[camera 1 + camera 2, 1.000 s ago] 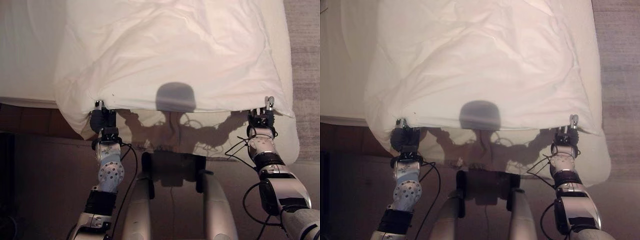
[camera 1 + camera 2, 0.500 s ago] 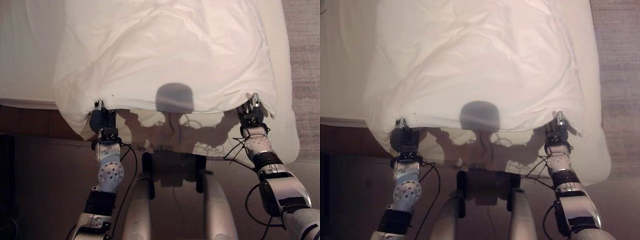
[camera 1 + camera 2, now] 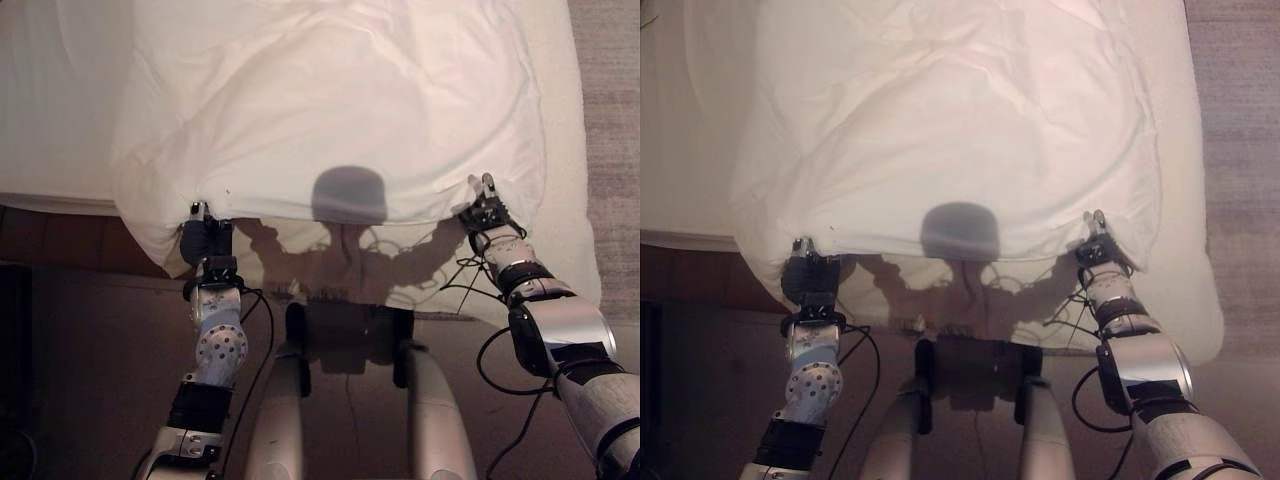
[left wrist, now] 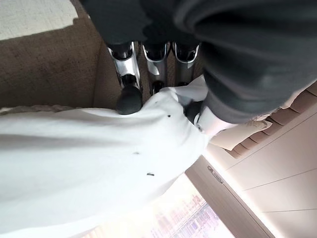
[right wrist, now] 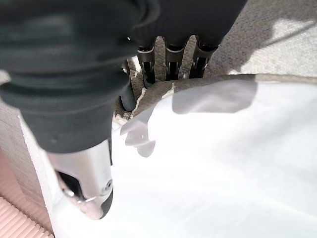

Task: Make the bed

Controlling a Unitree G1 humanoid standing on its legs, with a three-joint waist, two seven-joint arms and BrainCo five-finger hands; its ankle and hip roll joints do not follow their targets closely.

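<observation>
The bed (image 3: 60,100) carries a white duvet (image 3: 330,110) that covers most of its top and is rumpled, with broad creases running across it. The duvet's near edge hangs just over the foot of the bed, and a strip of bare sheet shows along the bed's right side. A grey carpet (image 3: 605,90) lies beside the bed on its right.

At the foot of the bed, the left robot hand (image 3: 203,238) grips the duvet's near-left corner; its wrist view shows the fingers (image 4: 126,74) curled over the fabric edge with the thumb pressed against the cloth, pinching it. The right robot hand (image 3: 487,212) is open at the duvet's near edge towards the bed's right side, a little inward of the duvet's right corner; its wrist view shows the fingers (image 5: 168,62) open at the edge of the cloth. Both hands sit at the bed's foot edge, well apart from each other.
</observation>
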